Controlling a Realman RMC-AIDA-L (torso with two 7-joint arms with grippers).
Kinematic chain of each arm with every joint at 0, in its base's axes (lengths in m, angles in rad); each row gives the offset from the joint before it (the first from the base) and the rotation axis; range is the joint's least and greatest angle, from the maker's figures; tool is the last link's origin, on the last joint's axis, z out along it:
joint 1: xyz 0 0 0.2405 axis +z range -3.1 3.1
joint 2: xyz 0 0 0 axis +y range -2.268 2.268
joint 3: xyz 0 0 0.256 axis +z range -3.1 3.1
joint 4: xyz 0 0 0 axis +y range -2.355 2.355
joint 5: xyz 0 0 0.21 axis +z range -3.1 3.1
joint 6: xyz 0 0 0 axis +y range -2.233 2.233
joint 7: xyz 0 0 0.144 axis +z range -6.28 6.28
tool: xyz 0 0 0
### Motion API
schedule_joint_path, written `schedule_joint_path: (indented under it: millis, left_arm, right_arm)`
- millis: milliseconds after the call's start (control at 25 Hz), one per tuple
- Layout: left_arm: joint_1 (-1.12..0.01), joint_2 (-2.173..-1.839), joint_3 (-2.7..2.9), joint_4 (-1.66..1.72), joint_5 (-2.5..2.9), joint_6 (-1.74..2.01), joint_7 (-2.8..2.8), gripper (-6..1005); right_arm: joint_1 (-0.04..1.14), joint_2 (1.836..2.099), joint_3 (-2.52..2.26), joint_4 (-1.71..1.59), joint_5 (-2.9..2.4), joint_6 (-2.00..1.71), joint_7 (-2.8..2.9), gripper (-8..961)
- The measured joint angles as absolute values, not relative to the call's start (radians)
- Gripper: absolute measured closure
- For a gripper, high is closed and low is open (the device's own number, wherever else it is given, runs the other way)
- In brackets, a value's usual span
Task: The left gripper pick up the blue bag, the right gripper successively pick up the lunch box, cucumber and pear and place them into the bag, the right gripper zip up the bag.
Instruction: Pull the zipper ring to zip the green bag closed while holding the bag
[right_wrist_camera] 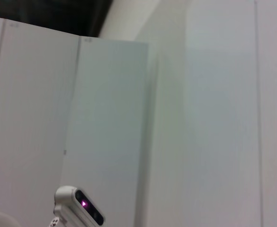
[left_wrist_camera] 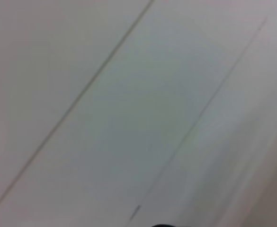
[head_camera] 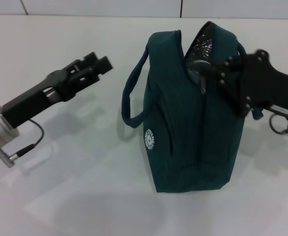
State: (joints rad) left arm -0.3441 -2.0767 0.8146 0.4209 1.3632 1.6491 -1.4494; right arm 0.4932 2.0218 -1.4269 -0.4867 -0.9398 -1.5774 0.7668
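Your right pincer (head_camera: pixel 208 69) pinches the zipper at the top of the one blue bag (head_camera: pixel 193 123); your left pincer (head_camera: pixel 98 63) hovers beside it over the worktop (head_camera: pixel 60 196), fingers fully spread, empty.

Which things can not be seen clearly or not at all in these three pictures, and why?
- Inside of the blue bag, head view: hidden by its walls and the right gripper at the opening, so its contents cannot be told.
- Right gripper's fingertips, head view: lost against the dark opening.
- Left gripper, head view: apart from the bag, over the table.
- Both wrist views: mostly pale blurred surfaces; no bag.
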Motion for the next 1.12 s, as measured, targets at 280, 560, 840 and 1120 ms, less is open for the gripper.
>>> schedule_joint_path:
  millis: [280,560,840,1120]
  left_arm:
    - [-0.304,-2.059,0.814,0.423,1.327,1.65,-1.45,104]
    - [-0.284,-2.055,0.814,0.424,1.321,1.648,-1.449,104]
    - [-0.275,-2.044,0.822,0.424,1.335,1.655,-1.455,105]
    - [-0.274,-2.042,0.827,0.508,1.483,1.675,-1.457,105]
  right_arm:
    - [0.568,2.027,-1.479,-0.485,-0.936,-1.567,0.752,947]
    - [0.608,2.028,-1.517,-0.483,-0.891,-1.544,0.731,948]
    - [0.602,2.028,-1.543,-0.48,-0.888,-1.517,0.727,947]
    - [0.601,2.028,-1.546,-0.477,-0.888,-1.515,0.727,947]
